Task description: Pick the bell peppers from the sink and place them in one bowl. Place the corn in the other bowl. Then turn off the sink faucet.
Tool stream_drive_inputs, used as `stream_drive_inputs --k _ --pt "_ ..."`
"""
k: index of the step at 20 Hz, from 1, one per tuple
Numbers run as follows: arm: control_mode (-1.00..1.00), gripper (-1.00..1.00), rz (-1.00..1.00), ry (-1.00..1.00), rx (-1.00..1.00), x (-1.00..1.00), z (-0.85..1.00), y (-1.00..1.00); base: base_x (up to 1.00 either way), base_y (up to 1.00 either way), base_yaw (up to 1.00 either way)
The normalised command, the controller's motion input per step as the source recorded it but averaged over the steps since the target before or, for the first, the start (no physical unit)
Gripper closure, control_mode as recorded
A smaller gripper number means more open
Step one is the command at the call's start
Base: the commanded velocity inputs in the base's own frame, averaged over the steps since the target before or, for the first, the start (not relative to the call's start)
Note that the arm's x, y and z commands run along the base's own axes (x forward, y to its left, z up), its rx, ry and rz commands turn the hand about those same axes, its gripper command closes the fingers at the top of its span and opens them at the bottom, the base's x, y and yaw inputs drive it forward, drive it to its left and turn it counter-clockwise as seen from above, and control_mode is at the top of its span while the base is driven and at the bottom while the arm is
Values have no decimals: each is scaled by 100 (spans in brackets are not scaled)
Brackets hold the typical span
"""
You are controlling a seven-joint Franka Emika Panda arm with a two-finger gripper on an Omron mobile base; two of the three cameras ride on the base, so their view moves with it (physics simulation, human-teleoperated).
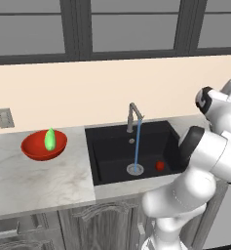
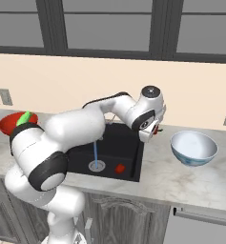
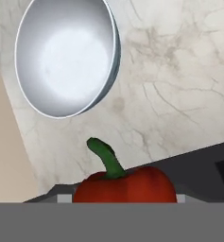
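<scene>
My end effector (image 2: 154, 130) is clamped on one red bell pepper (image 3: 125, 185); in the hand view the pepper sits right between my fingertips, green stem pointing up toward the white-and-blue bowl (image 3: 66, 56). From the right base view the end effector hangs above the right edge of the sink (image 2: 126, 147), over the marble table (image 2: 181, 176), with a sliver of red visible at the fingers.

The white-and-blue bowl (image 2: 193, 147) stands on the table to the right of the sink, near the end effector but apart from it. The hand view shows its interior as bare, and the held pepper is not yet over its rim.

The second bell pepper (image 1: 160, 165) lies on the sink floor, just right of the round drain (image 1: 135, 169); in the right base view this pepper (image 2: 119, 168) is below and to the left of my end effector, well apart.

The corn (image 1: 50, 139) rests inside the red bowl (image 1: 36, 149) on the table to the left of the sink.

The faucet (image 1: 133, 116) stands at the back of the sink. A thin blue stream of water (image 1: 137, 144) runs from its spout down to the drain.
</scene>
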Motion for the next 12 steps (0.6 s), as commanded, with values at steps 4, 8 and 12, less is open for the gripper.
stream_drive_inputs --k 4,8,12 --pt "-100 100 -10 1 2 9 -7 -34 0 0 0" --pt "-100 100 -10 2 0 1 -20 -18 0 0 0" --pt "-100 100 -12 1 0 0 -22 -14 0 0 0"
